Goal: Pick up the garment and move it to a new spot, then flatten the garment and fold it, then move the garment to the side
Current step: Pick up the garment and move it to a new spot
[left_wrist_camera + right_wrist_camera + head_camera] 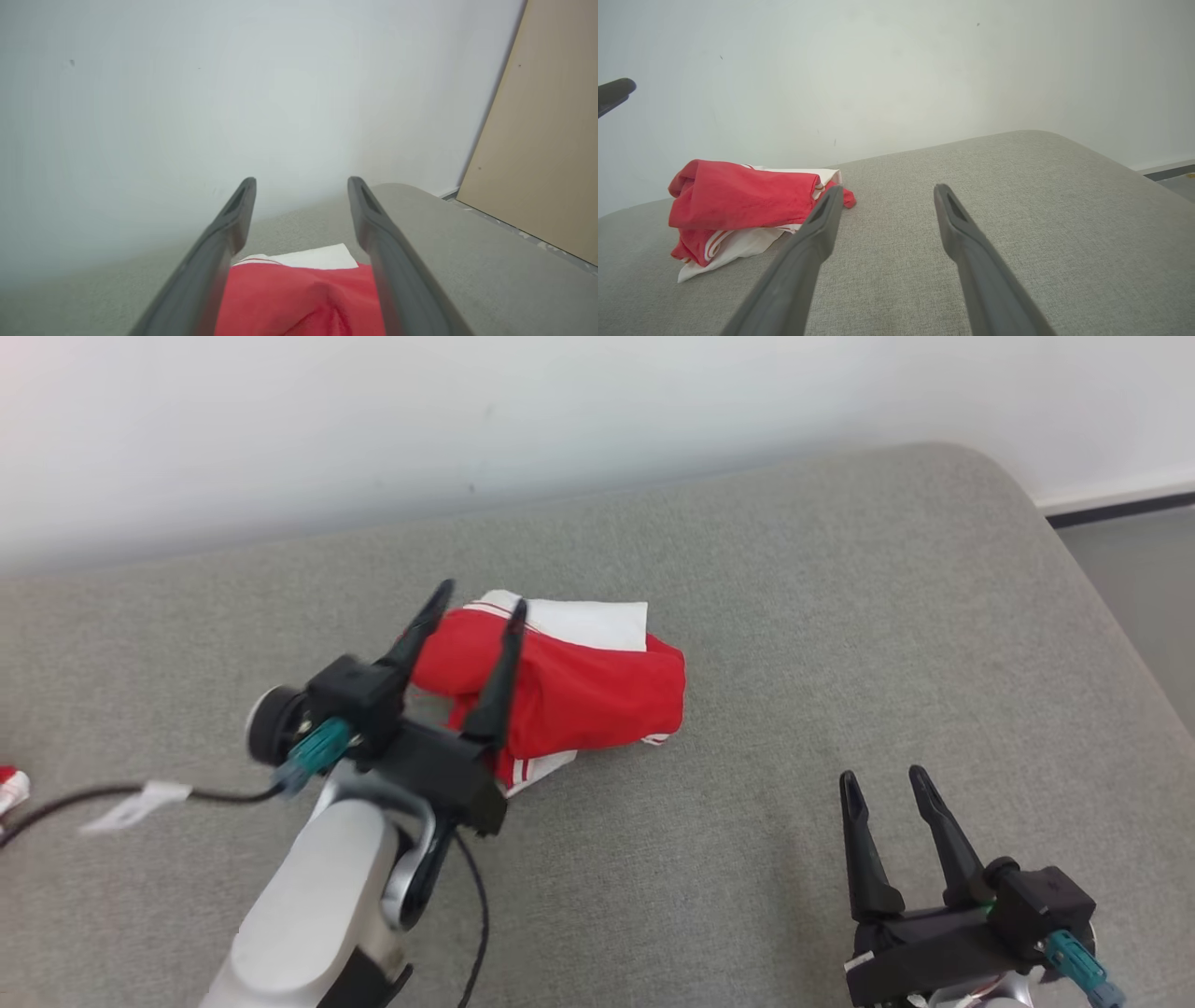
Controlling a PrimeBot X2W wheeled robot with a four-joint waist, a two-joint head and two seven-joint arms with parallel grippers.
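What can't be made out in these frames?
- Head view: left end of the crumpled red-and-white fabric garment, hidden behind the left gripper.
- Left wrist view: garment's near part cut off by the bottom edge; whether the fingers touch it is unclear.
- Head view: small red-and-white scrap, cut off by the left edge; unidentifiable.

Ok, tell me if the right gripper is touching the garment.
Apart. The head view shows bare grey cushion between the right gripper and the garment.
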